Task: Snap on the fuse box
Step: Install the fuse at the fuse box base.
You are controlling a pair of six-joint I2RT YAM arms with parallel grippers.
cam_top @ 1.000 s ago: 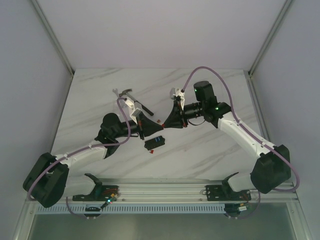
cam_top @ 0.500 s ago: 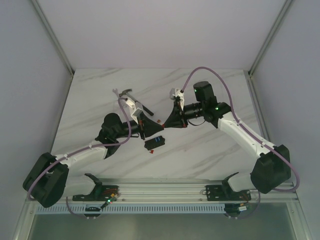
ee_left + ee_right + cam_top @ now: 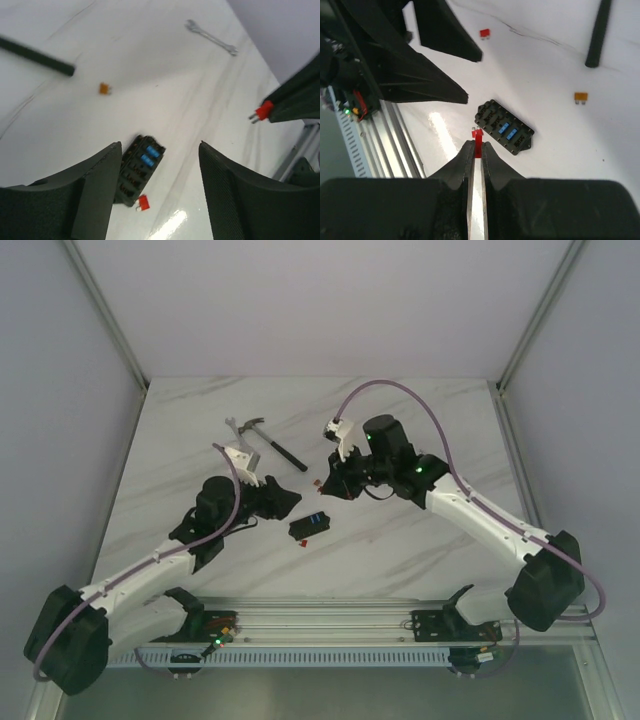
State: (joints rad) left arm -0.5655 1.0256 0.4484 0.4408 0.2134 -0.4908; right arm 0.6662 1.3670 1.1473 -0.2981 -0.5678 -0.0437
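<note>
The fuse box (image 3: pixel 311 525) lies flat on the marble table, a black block with two blue fuses set in it (image 3: pixel 137 167) (image 3: pixel 505 127). My right gripper (image 3: pixel 476 145) is shut on a small red fuse (image 3: pixel 478 138) and hangs well clear of the box; in the top view it (image 3: pixel 326 483) sits up and right of the box. My left gripper (image 3: pixel 160 148) is open and empty, and its fingers straddle the view of the box. In the top view the left gripper (image 3: pixel 287 501) is just left of the box.
A loose red fuse (image 3: pixel 143 202) lies against the box's end. An orange fuse (image 3: pixel 103 88) (image 3: pixel 580 96) and another red fuse (image 3: pixel 485 33) lie on the table. The black-handled hammer (image 3: pixel 268 440) rests behind the grippers, and a wrench (image 3: pixel 210 37) lies farther off.
The two grippers were tip to tip over the table. My left gripper has opened and drawn back to the left and lower. The right gripper keeps the red fuse and has shifted left.
</note>
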